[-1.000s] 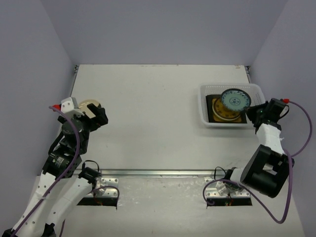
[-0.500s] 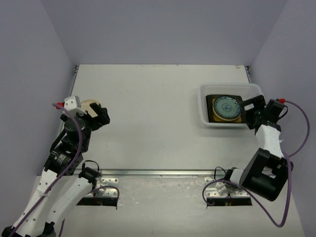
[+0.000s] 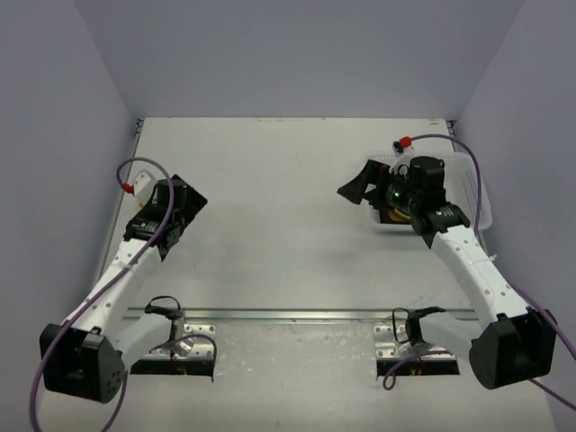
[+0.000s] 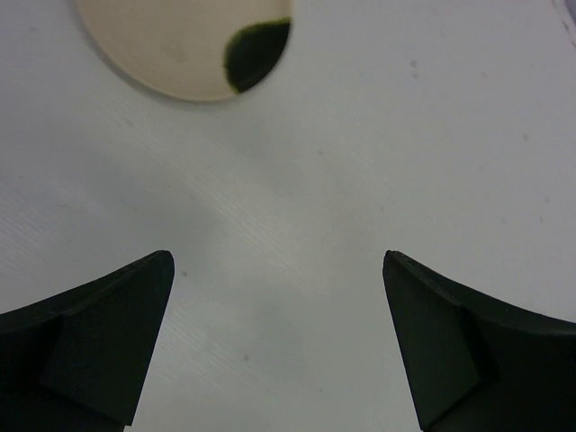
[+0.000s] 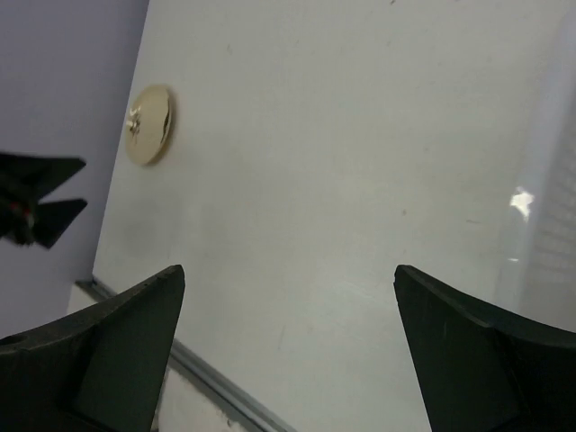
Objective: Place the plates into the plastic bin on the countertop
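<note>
In the left wrist view the cream plate (image 4: 171,45) is being cut off by the top edge, and its dark green patch (image 4: 256,52) is blurring beyond telling; the fingers (image 4: 90,342) of the left tool (image 4: 279,265) are running off the bottom; in the overhead view that tool is hiding the plate at centre left; at upper right the right arm (image 3: 454,238) is covering most of the plastic bin (image 3: 474,184), and of the plates inside only an amber sliver (image 3: 394,214) is showing, too small to tell which; in the right wrist view the bin is smearing into a pale blur at the right edge, and a dark pointed shape (image 5: 36,211) is being clipped at the left edge.
</note>
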`<state>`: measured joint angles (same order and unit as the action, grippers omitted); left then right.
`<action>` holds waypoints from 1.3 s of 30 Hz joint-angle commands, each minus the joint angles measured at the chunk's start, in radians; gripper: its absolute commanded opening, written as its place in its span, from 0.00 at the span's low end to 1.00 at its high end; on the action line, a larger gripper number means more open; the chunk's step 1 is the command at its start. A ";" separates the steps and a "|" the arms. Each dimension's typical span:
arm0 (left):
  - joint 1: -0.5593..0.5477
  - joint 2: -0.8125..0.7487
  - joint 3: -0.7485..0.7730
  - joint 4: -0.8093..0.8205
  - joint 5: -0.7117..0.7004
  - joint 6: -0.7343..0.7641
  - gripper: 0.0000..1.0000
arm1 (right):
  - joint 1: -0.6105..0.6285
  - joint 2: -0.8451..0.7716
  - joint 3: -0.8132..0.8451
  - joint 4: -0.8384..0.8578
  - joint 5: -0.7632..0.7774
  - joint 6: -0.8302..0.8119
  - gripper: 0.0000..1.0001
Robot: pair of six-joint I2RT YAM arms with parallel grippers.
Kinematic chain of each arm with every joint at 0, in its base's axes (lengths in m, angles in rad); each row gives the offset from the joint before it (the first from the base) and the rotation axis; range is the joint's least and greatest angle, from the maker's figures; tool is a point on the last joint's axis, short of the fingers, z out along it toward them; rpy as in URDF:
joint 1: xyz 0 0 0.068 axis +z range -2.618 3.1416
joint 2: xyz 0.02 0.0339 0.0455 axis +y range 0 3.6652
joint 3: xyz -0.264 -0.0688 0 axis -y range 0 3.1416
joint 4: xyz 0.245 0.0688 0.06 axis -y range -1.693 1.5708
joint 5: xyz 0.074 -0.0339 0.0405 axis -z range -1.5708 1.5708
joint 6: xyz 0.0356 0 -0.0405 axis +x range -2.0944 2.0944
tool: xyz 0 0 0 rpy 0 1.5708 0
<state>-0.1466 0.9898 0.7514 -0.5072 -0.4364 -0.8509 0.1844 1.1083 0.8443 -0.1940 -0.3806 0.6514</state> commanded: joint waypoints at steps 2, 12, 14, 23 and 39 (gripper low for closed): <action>0.273 0.167 0.034 0.079 0.058 -0.154 1.00 | 0.019 -0.025 -0.039 -0.029 -0.075 -0.102 0.99; 0.493 0.469 0.100 0.172 0.076 -0.148 1.00 | 0.017 -0.187 -0.223 0.138 -0.089 0.006 0.99; 0.500 0.541 0.132 0.157 0.072 -0.146 1.00 | 0.017 -0.187 -0.211 0.117 -0.091 -0.002 0.99; 0.502 0.696 0.232 0.126 0.080 -0.125 0.93 | 0.017 -0.209 -0.212 0.063 -0.004 -0.037 0.99; 0.503 0.832 0.280 0.069 0.151 -0.116 0.68 | 0.005 -0.257 -0.225 0.045 0.094 -0.072 0.99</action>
<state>0.3477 1.7632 1.0145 -0.4169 -0.3161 -0.9680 0.1985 0.8876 0.6085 -0.1684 -0.3309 0.6069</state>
